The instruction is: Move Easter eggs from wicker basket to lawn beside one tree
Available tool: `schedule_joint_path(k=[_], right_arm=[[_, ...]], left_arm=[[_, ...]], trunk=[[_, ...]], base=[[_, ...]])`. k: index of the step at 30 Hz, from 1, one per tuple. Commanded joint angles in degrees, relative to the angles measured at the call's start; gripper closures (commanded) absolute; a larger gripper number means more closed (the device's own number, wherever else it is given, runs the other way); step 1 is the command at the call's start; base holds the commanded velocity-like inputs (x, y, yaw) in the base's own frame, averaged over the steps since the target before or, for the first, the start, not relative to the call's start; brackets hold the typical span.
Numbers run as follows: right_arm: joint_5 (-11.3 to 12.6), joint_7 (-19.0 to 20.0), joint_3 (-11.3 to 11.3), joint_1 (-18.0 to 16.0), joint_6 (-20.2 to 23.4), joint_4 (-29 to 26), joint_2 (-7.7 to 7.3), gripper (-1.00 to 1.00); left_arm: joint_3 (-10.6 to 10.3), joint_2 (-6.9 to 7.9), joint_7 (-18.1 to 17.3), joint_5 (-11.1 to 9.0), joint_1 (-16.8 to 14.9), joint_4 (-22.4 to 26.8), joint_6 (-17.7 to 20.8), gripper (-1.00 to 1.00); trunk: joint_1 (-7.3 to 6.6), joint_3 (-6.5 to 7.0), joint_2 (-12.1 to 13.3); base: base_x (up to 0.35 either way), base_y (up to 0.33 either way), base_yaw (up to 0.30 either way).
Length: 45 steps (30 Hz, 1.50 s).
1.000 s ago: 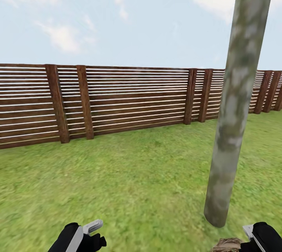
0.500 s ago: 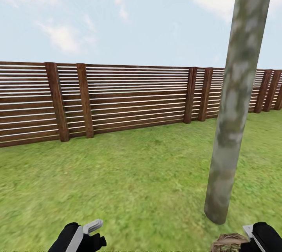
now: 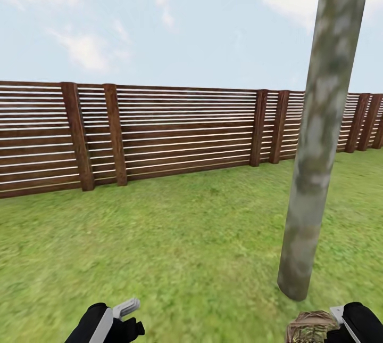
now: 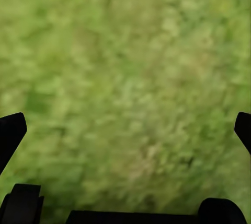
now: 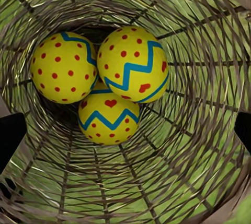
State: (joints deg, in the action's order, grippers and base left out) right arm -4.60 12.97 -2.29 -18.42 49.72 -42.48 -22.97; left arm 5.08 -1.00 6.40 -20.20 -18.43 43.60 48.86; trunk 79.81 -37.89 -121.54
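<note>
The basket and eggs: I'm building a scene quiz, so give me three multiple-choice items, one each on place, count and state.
1. Where are the eggs?
A. on the lawn by the fence
B. inside the basket
C. in the left gripper

2. How many eggs show?
A. one
B. two
C. three

3. How is the left gripper?
A. open over grass
B. shut on an egg
C. shut on the basket

Key: B, wicker walls surround them in the right wrist view; C, three yellow eggs are clustered together; A, its fingertips sit wide apart with bare lawn between.
</note>
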Motion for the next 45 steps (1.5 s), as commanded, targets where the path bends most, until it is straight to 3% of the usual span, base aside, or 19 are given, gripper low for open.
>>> schedule_joint_path(k=[1, 45], right_arm=[[-0.50, 0.39, -0.18, -0.04, 0.20, -0.06, -0.06, -1.00], [-0.54, 0.39, -0.21, -0.04, 0.20, -0.05, -0.06, -1.00]], left_arm=[[0.19, -0.06, 0.54, -0.63, -0.03, 0.08, 0.27, -1.00], [0.19, -0.06, 0.54, -0.71, -0.03, 0.08, 0.26, -1.00]], trunk=[[0.22, -0.25, -0.45], [9.88, -8.15, -18.10]], base=[[0.000, 0.000, 0.000], [0.000, 0.000, 0.000]])
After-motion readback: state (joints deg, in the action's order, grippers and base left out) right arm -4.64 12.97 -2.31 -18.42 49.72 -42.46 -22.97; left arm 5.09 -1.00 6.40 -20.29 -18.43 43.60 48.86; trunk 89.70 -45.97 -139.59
